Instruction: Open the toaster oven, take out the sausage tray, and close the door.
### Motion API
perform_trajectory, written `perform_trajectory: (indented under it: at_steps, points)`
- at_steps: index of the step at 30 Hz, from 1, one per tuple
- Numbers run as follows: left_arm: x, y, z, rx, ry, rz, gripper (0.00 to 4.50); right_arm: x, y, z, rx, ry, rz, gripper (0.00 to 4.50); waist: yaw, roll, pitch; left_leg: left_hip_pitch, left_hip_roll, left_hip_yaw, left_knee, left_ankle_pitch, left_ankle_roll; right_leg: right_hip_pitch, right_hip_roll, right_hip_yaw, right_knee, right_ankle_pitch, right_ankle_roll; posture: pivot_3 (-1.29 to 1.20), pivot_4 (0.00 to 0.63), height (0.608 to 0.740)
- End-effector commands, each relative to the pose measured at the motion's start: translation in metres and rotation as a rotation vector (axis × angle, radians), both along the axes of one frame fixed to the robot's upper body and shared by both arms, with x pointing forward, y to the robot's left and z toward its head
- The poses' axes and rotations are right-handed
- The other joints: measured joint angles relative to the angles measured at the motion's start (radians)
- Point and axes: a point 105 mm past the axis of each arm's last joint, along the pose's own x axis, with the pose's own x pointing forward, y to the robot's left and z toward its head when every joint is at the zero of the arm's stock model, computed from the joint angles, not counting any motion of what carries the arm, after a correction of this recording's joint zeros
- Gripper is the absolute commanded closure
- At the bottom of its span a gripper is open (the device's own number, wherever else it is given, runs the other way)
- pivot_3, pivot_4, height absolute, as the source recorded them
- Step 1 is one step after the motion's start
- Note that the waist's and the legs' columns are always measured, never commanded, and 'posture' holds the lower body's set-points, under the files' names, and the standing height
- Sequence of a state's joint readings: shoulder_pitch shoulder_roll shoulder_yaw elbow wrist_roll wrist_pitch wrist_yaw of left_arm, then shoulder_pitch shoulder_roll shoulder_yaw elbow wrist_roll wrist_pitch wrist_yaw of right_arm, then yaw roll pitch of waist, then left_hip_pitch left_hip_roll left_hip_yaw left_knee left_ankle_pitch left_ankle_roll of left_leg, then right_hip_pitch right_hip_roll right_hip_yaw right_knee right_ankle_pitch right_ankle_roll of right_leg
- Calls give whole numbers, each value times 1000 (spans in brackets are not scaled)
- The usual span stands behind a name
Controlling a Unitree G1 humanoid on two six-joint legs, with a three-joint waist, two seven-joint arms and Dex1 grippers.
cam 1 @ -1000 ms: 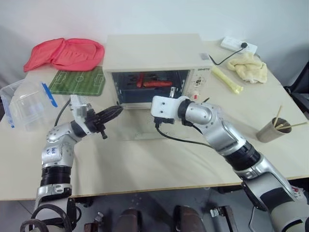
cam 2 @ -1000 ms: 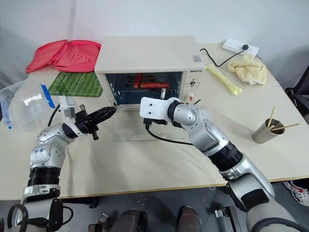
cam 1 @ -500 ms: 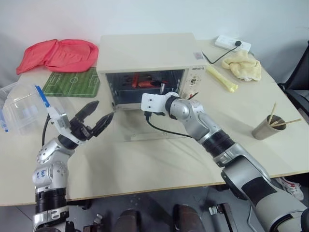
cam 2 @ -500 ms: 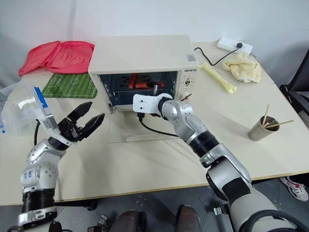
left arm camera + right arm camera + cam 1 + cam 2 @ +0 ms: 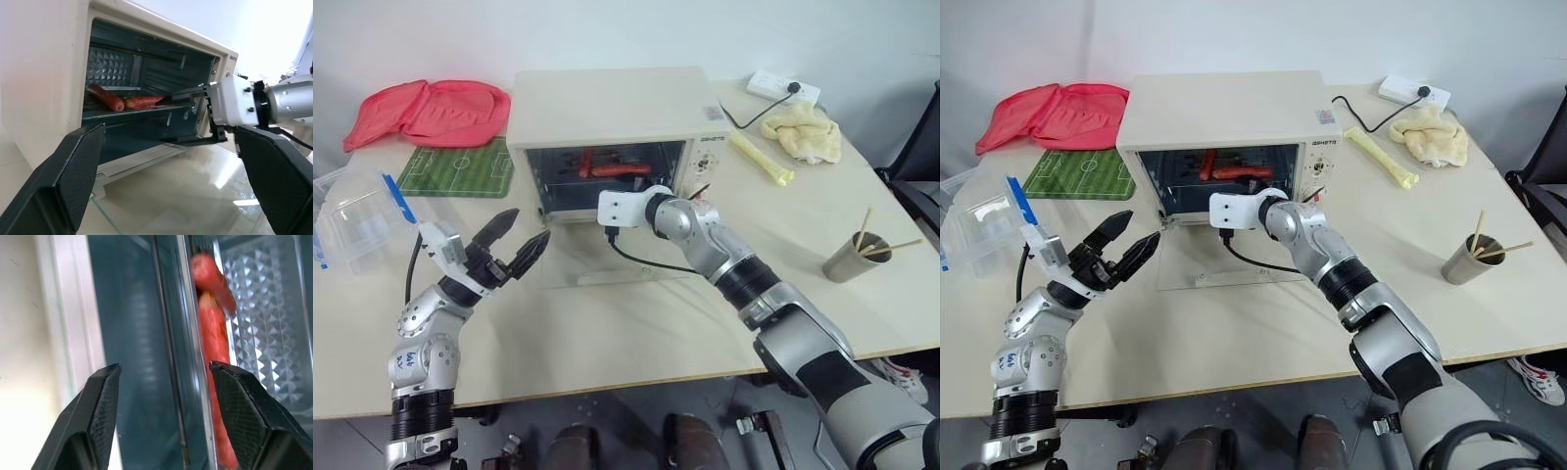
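Besides some blue handwriting on my left arm, the only writing I can find is a small dark brand word on the upper corner of the toaster oven's (image 5: 607, 103) control panel, too small to read, and a little label patch on its top near that corner. The oven is a cream-white box standing at twelve o'clock on the table (image 5: 636, 323), with knobs down its right panel. Its door (image 5: 617, 257), clear glass, lies folded down flat in front of the cavity.

Inside, the sausage tray (image 5: 128, 110) sits on its shelf: a shallow silver tray with red sausages (image 5: 105, 97) lying across it, against an embossed metal back wall.

My right gripper (image 5: 164, 401) is at the mouth of the cavity, its fingers (image 5: 100, 406) spread apart with the tray's front edge running between them and nothing clamped. My left gripper (image 5: 514, 245) hangs at about eight o'clock from the oven, apart from the door, both fingers (image 5: 73, 171) splayed wide and empty.

At ten o'clock lies a green football-field mat (image 5: 460, 166), with a red cloth (image 5: 426, 108) beyond it.
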State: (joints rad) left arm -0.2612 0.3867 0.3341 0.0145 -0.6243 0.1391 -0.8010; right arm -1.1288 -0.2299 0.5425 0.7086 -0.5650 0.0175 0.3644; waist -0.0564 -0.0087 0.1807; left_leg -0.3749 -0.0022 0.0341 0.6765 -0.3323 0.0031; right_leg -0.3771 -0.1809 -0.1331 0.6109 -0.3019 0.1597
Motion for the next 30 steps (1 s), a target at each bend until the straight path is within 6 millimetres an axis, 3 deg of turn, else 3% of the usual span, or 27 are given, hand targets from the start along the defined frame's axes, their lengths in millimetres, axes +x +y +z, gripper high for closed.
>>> perform_trajectory:
  at_steps: [1,10,13,20,30]
  points:
    - [0,-2,8,11,-41,2,0,4,5,21,31,-65,6,1523,-1,0,0,0,0,0,0,0,0,0,0,0,0,0,0,0,150,740]
    - [3,-3,8,18,-38,1,0,12,14,29,22,-96,-4,1523,-3,0,0,0,0,0,-1,0,0,0,0,0,0,0,0,0,150,740]
    - [4,-3,7,19,-36,3,0,11,20,30,9,-106,6,2079,-3,0,0,0,0,0,-1,0,0,0,0,0,0,0,0,0,150,740]
    - [4,-3,7,22,-34,8,0,10,25,32,11,-122,17,4350,-4,1,0,0,0,0,-2,0,0,0,0,0,-1,0,0,0,150,740]
    - [6,-4,5,25,-26,13,0,6,25,35,5,-147,46,4431,-4,1,0,0,0,0,-4,0,0,0,0,0,-1,0,0,0,150,740]
